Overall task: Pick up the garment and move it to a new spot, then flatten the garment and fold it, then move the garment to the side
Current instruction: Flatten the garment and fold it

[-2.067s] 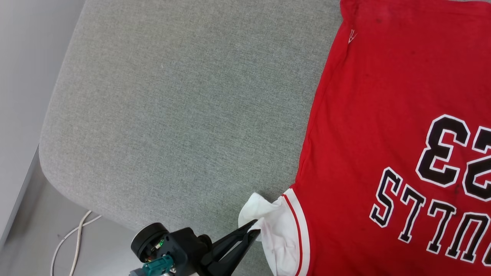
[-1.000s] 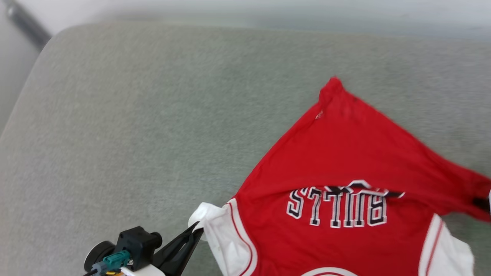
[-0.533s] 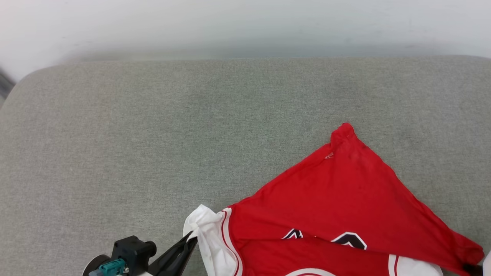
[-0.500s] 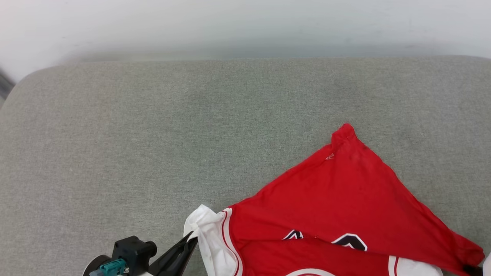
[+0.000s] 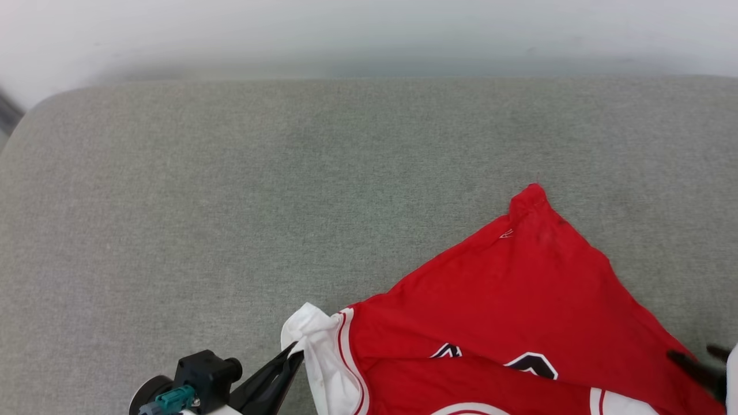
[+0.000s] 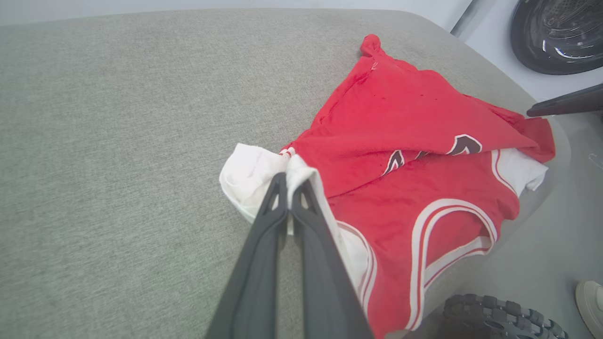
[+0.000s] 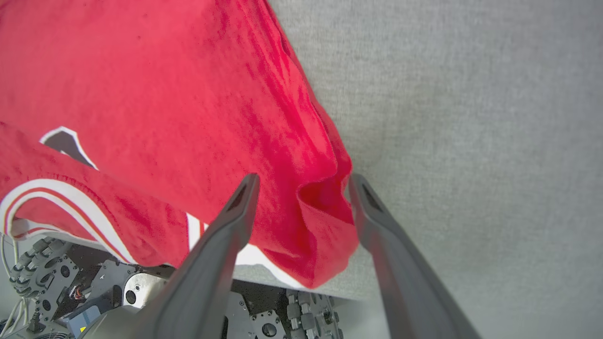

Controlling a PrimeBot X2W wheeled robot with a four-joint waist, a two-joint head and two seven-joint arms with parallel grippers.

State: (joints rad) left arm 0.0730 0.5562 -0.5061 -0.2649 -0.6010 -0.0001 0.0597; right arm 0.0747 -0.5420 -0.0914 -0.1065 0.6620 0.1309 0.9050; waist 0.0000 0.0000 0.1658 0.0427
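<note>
Pinching soft white sleeve, left end effector (image 6: 288, 181), creased red garment (image 6: 414, 127)

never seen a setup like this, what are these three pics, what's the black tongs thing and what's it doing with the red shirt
It is a two-armed robot, and all three pictures show one moment. The head view looks down from a camera on the robot's head. The other two come from cameras on its wrists, each looking along that arm's two long dark fingers.

The "tongs" are those fingers. The left end effector is shut on a white sleeve of the garment, a red jersey-style shirt with black lettering. The shirt lies partly folded over itself on a grey padded surface.

The right end effector stands open, with a red corner of the shirt lying loose between its fingers, not pinched.

The dark round thing at the top right of the left wrist view looks like a washing machine door.
</note>
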